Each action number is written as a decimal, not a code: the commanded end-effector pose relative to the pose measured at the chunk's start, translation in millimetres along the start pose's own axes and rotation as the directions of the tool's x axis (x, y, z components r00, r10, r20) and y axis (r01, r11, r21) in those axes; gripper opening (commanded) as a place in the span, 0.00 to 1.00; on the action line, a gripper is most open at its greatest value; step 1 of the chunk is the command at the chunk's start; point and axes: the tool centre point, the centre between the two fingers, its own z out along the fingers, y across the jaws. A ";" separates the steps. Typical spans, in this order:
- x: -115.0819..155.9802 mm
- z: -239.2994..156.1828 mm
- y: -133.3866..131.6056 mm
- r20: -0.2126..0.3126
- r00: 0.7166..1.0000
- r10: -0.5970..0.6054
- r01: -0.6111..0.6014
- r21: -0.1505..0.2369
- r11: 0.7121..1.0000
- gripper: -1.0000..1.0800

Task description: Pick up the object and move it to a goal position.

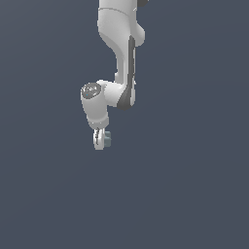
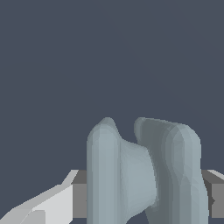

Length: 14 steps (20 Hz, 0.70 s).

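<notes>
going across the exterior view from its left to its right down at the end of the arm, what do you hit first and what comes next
White gripper first → grey-blue object, which sticks out at the fingers on the exterior view's right. Nothing but plain dark background lies on either side.

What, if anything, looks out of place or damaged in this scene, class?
Nothing stands out. The grey-blue object sits between the fingers of the gripper, looking whole. No goal marker shows in either view.

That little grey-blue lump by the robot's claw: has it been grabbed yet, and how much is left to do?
Grabbing looks done: the grey-blue lump sits in the gripper, filling the wrist view between the fingers. Carrying is in hand. No goal marker shows, so what remains can't be judged.
</notes>
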 end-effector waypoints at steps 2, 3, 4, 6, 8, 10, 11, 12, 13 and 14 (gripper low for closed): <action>-0.9 -7.9 -3.1 0.000 1.000 0.000 0.000 0.001 1.000 0.00; -1.1 -11.3 -4.3 0.000 1.000 0.000 0.000 0.001 1.000 0.00; -1.5 -15.4 -5.8 0.000 1.000 0.000 0.000 0.001 1.000 0.00; -2.5 -25.1 -9.3 -0.001 1.000 0.000 0.000 0.000 1.000 0.00; -3.7 -36.9 -13.6 -0.001 1.000 0.001 -0.001 0.000 1.000 0.00; -5.0 -50.7 -18.6 -0.002 1.000 0.001 -0.001 0.000 1.000 0.00; -5.8 -58.4 -21.4 -0.002 1.000 0.001 -0.001 0.000 1.000 0.00; -6.5 -66.5 -24.4 -0.002 1.000 0.001 -0.001 0.000 1.000 0.00; -7.4 -75.1 -27.6 -0.002 1.000 0.001 -0.001 0.000 1.000 0.00; -8.2 -84.0 -30.9 -0.003 1.000 0.002 -0.002 -0.001 1.000 0.00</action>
